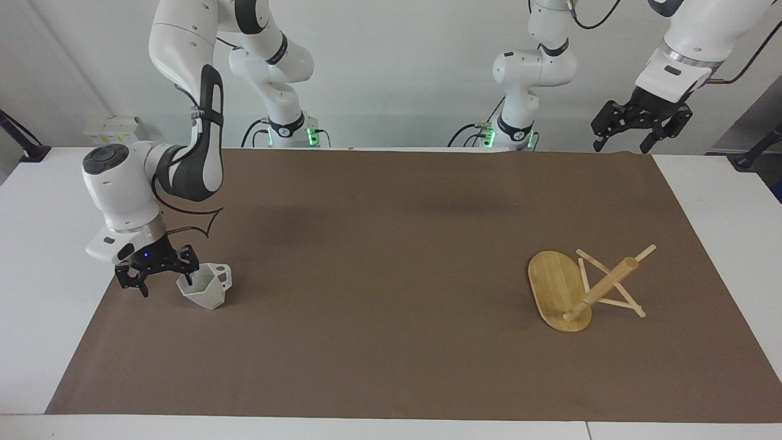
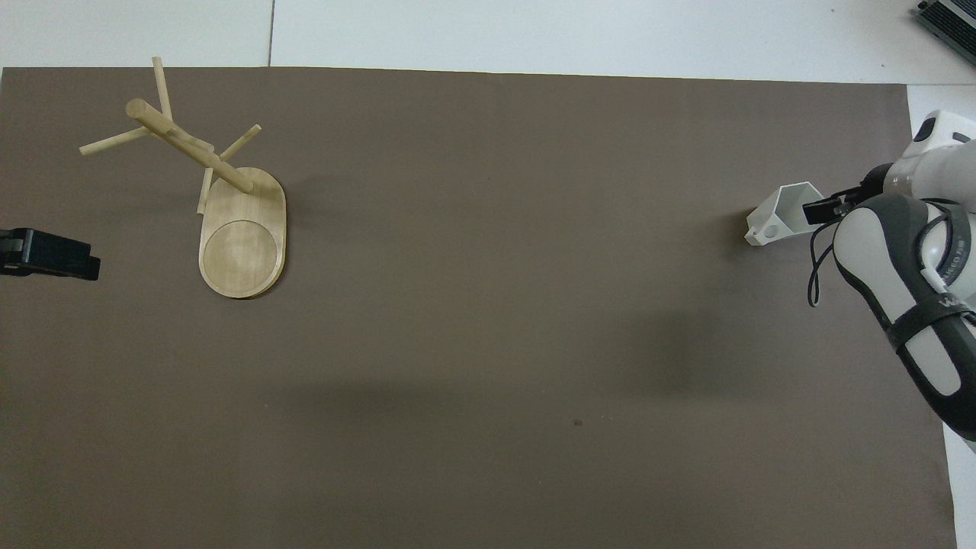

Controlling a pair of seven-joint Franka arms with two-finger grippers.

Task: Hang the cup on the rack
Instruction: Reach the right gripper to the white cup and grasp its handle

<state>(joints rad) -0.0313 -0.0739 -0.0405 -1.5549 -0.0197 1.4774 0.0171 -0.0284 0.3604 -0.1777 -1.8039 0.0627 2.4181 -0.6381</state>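
Facing view: at middle left the right gripper [image 1: 164, 281] straddles the wall of the white cup [image 1: 204, 289], one finger inside its mouth, jaws wide and not yet clamped. Lower right, the rack [image 1: 580, 287] stands on the brown mat [image 1: 379, 256]. At upper right the left gripper [image 1: 629, 135] waits, spread wide and empty.

Cup [image 1: 203, 289]: white, matt, smooth flat facets; looks like plastic or unglazed ceramic, cannot tell which.

Rack [image 1: 583, 287]: light wood with visible grain on the oval base, bamboo by the look of it; satin finish, smooth round post and thin pegs of the same pale wood.

Worktop [image 1: 36, 256]: white, smooth, faint sheen; covered with a brown sheet [image 1: 391, 275], matt, paper-like and flat.

Right arm [image 1: 153, 183]: glossy white shell with dark grey matt panels.

Right tool [image 1: 160, 275] and left tool [image 1: 638, 122]: black, matt, hard plastic or metal, cannot tell which.
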